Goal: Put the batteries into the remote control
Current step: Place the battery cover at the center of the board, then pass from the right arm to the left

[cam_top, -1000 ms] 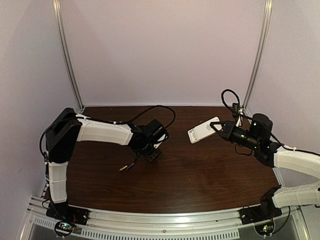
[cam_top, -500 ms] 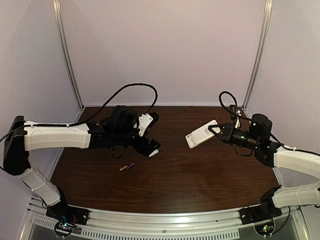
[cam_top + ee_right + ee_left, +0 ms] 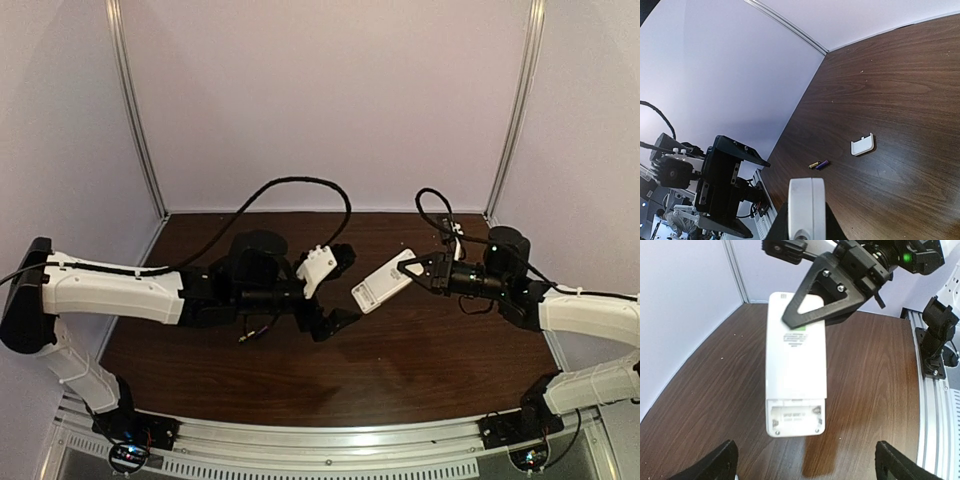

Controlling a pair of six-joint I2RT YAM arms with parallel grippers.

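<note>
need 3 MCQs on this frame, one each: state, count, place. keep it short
1. The remote's battery bay is:
A. open and empty
B. open with cells loaded
C. covered

2. Batteries in view:
A. one
B. two
C. four

3. The batteries lie:
A. in the battery bay
B. on a tray
C. on the table

Key:
1 A, the left wrist view shows the bay bare, with no cover on it.
2 B, the right wrist view shows one gold and one dark bluish cell.
3 C, they sit side by side on the wood, near the loose white cover.
</note>
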